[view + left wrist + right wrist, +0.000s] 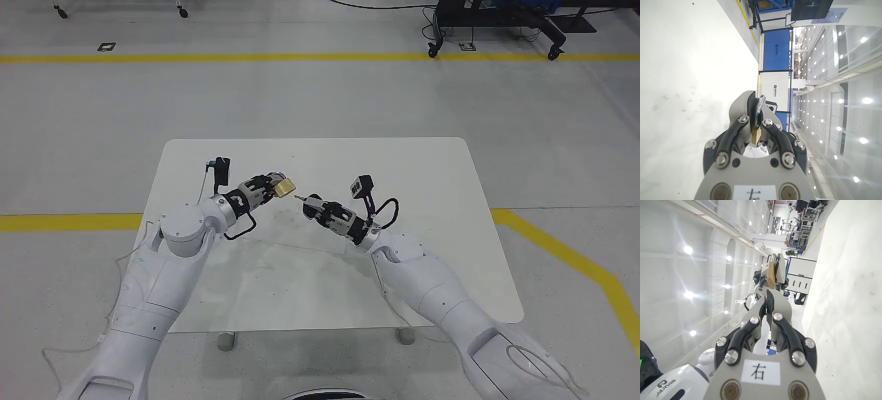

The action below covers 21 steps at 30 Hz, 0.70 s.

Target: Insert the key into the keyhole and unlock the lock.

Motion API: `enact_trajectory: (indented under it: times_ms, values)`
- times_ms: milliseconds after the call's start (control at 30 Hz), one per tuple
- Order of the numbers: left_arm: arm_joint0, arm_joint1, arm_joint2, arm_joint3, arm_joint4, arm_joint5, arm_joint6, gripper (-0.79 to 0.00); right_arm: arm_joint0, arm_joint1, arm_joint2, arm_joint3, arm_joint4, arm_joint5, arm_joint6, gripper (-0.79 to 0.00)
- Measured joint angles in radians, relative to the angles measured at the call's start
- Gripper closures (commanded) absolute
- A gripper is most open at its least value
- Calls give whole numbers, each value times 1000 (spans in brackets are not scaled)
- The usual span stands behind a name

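Lock: The gold lock [286,187] hung in the air over the white table [430,180], at about 11 o'clock from the table's middle. The end with the keyhole [769,283] faced the right gripper [311,205].
Left gripper: The left gripper [275,186] sat at 9 o'clock from the lock. Its fingers were squeezed tight on the lock, up by the silver loop [760,105].
Right gripper: It sat at 4 o'clock from the lock, very near it. Its fingers were pressed close together on the key [301,199].
Key: A thin bit poked out of the fingertips toward the lock. I could not tell if the tip was inside the keyhole.
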Motion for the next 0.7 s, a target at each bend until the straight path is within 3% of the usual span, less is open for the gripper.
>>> enact_trajectory:
  times_ms: [267, 367, 467, 600, 700]
  values:
    - [11, -18, 7, 28, -141, 7, 38, 0, -17, -1, 1, -17, 4, 31, -31, 0]
    - [6, -27, 21, 46, -176, -7, 82, 0, -27, 8, 10, -66, -115, -6, -123, 0]
    - [3, -35, 29, 57, -187, -25, 139, 0, -62, 25, 35, -142, -302, -39, -294, 0]
    - [4, -43, 37, 57, -171, -66, 216, 0, -165, 51, 79, -316, -556, 99, -548, 0]
    - [13, -49, 41, 55, -194, -80, 251, 0, -244, 68, 106, -459, -683, 233, -639, 0]
